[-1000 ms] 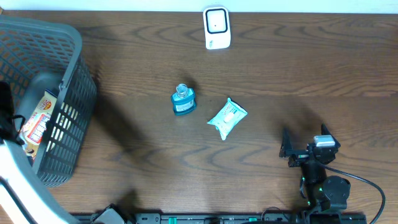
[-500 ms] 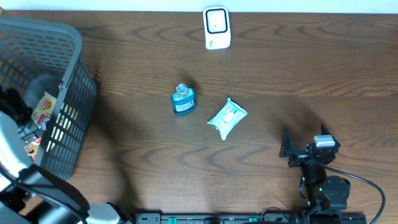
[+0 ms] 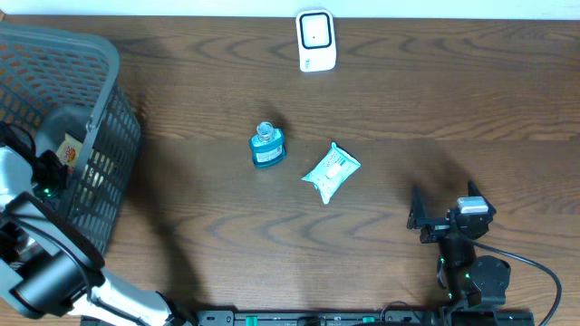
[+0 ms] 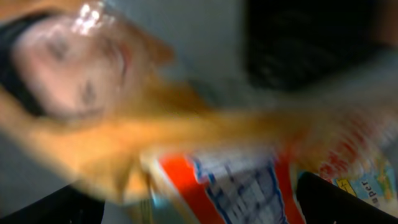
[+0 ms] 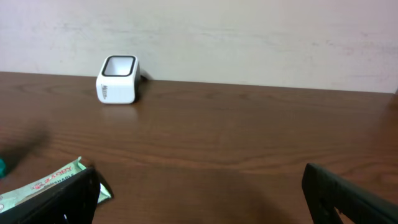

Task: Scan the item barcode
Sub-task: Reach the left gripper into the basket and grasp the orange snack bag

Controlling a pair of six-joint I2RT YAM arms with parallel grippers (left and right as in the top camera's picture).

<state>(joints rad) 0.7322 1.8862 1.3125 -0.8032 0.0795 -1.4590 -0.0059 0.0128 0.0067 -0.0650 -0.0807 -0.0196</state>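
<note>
with left claw (image 4: 205,202) gaping over the snack packet (image 3: 65,149) in the basket (image 3: 111,172), right claw (image 5: 200,200) wide too, risks pinching slack film and snagging its mesh.

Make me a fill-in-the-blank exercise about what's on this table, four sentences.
1. The left gripper is down inside the grey ____.
2. The right gripper holds nothing, and its jaws stand ____.
3. The scanner at the far edge is coloured ____.
4. The pouch lies between the right gripper and the ____.
Missing words: basket; open; white; bottle.
</note>
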